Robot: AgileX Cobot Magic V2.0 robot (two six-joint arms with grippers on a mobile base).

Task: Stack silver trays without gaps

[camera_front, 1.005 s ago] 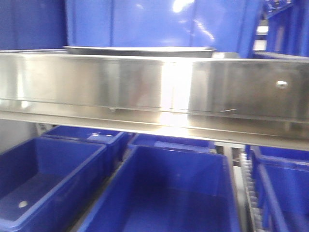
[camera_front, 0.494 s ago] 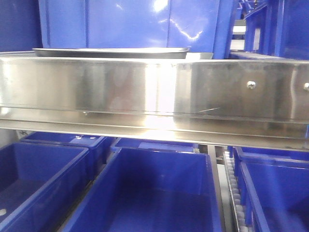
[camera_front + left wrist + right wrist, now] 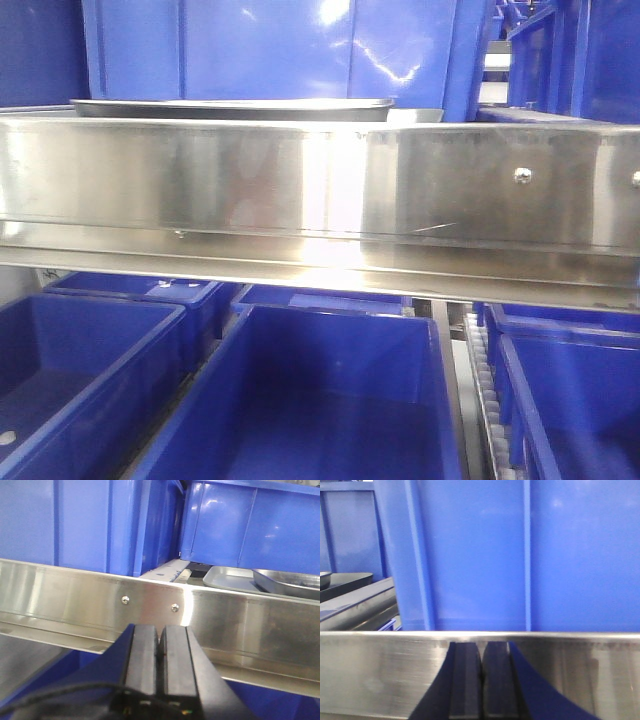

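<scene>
1. We see our left gripper (image 3: 160, 645) with its two black fingers pressed together, nothing between them, hanging just in front of the steel shelf rail (image 3: 75, 597).
2. Our right gripper (image 3: 481, 675) is likewise closed and empty, close against the rail (image 3: 370, 672), facing a blue bin (image 3: 520, 555).
3. The silver trays (image 3: 260, 580) lie on the shelf beyond the rail, up and to the right of the left gripper; one tray (image 3: 290, 580) rests tilted on another.
4. From the right gripper, they (image 3: 340, 587) sit far to the left.
</scene>
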